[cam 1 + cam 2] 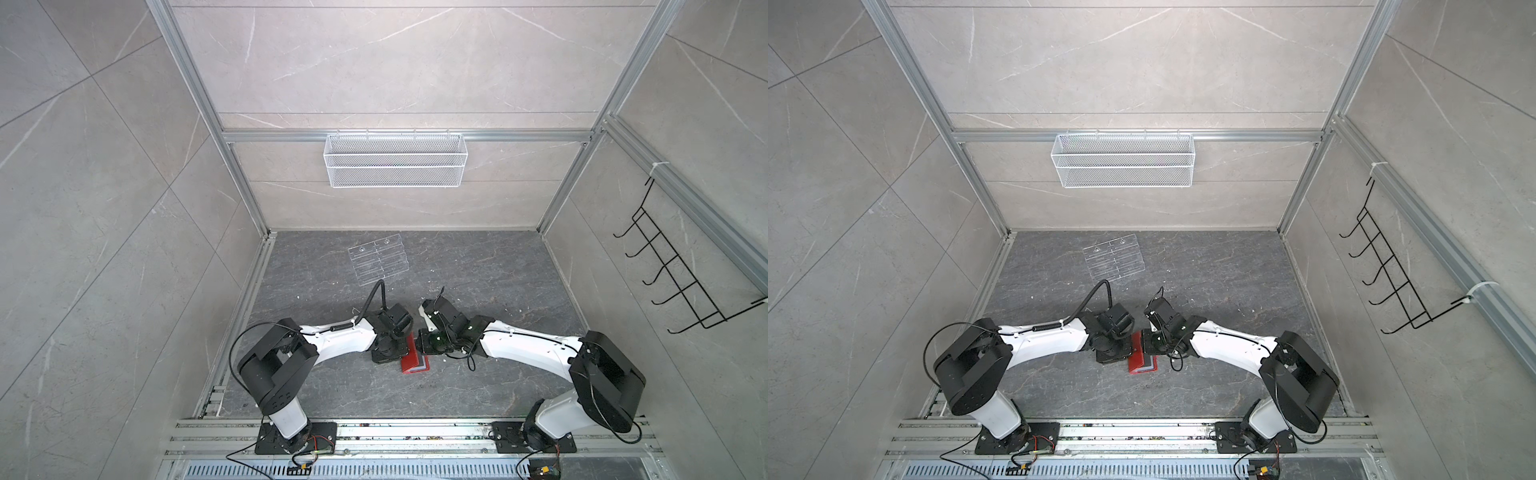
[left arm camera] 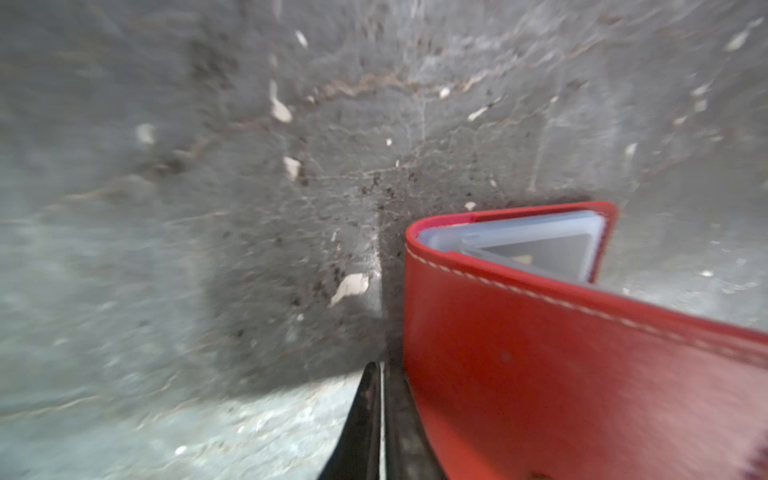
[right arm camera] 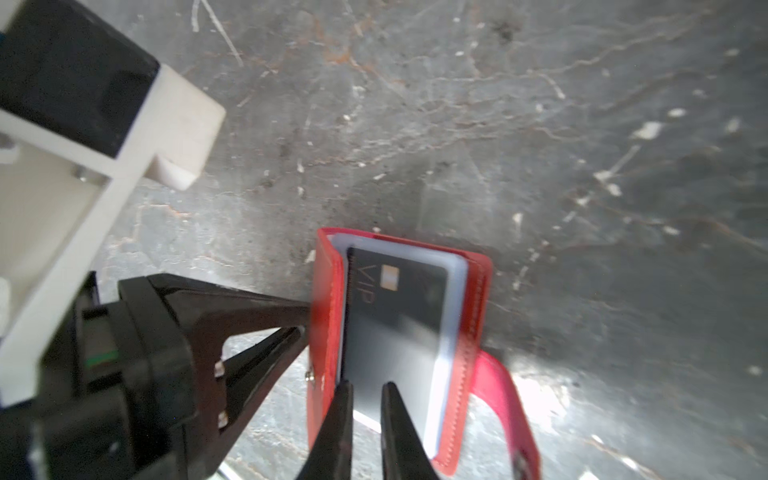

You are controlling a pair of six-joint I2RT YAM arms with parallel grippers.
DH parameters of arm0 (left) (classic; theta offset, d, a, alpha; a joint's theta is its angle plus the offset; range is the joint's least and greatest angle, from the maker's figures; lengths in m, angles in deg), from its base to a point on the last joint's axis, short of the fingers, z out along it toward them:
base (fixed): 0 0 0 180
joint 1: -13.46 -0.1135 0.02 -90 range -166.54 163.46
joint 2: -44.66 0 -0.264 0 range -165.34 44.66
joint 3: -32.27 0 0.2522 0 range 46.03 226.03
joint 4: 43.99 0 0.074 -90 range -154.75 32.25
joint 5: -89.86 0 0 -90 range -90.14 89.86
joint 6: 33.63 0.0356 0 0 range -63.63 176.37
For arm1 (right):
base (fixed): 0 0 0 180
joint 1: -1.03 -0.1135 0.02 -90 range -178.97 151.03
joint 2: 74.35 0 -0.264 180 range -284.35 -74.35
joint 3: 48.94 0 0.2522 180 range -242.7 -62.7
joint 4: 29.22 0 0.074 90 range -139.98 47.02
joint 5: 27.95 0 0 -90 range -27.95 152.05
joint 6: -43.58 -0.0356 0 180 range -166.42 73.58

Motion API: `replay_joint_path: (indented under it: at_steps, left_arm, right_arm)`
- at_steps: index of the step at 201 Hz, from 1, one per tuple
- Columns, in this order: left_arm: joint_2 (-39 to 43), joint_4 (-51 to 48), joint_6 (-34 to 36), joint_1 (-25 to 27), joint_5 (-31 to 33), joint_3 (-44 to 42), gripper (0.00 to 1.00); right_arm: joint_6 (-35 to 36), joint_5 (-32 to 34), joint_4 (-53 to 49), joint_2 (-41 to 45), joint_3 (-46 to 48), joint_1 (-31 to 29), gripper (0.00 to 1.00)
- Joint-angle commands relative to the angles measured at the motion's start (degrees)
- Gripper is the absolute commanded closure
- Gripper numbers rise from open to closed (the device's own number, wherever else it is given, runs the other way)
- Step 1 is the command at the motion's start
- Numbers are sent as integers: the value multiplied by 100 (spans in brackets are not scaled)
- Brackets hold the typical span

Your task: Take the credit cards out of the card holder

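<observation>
Holder (image 3: 478,324): laid open, long axis in line with right pincer (image 3: 368,384).
Card (image 3: 395,324): "VIP" is read at far end.
Right pincer: slightly parted, over card's near end.
Left pincer (image 3: 302,321): nearly closed, tips touching holder.

Grey marbled tabletop (image 1: 478,270) is bearing the card holder (image 1: 409,362) between left gripper (image 2: 381,365) and right gripper (image 3: 368,386). Clear acrylic rack (image 1: 379,259) is lying well beyond both.

In a top view the card holder (image 1: 408,365) is half hidden under the arms (image 1: 340,337), its cards (image 1: 420,367) too small to tell apart; in the left wrist view the floor (image 2: 166,249) is blurry and the left gripper (image 2: 381,368) is cut off but for its tips; the strap (image 3: 498,390) runs off the right wrist view.
</observation>
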Motion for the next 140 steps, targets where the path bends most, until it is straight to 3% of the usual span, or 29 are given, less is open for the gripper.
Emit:
replay_joint_path:
  at_steps: [1,28,62,140]
  left_arm:
    - [654,-160,-195,-131,240,-84,84]
    - [1189,-105,-302,-219,352,-209,77]
    - [1707,613,-394,-303,-5,-534,53]
    - [1157,1084,-398,-343,-703,-468,49]
  right_arm:
    - [-56,-206,250,21,-45,-57,82]
    - [-72,-317,386,-8,-45,-53,82]
    - [-104,-342,435,-23,-18,-67,81]
    - [-121,-309,458,71,94,-84,81]
